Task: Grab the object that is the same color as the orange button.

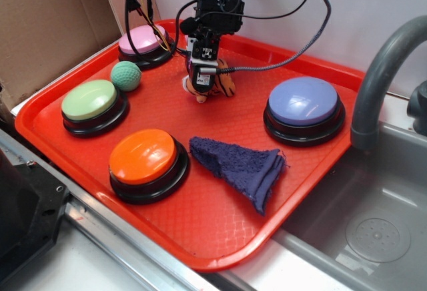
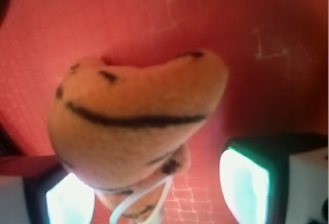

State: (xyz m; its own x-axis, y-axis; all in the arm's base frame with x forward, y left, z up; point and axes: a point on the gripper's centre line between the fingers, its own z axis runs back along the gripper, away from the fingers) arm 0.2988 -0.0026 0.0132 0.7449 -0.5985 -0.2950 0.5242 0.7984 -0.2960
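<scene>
While the claw (image 1: 202, 81) stands spread apart, the plush tiger (image 2: 136, 118) lies between its fingers (image 2: 244, 185)

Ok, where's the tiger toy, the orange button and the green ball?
tiger toy (image 2: 139, 126): wrist view, on its striped orange body.
orange button (image 1: 142, 155): exterior view, middle of its glossy dome.
green ball (image 1: 126, 75): exterior view, its centre.

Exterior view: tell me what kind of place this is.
Probably a toy kitchen set up as a robot test bench: a grey faucet arches over a sink, and a red tray beside it holds big push buttons.
</scene>
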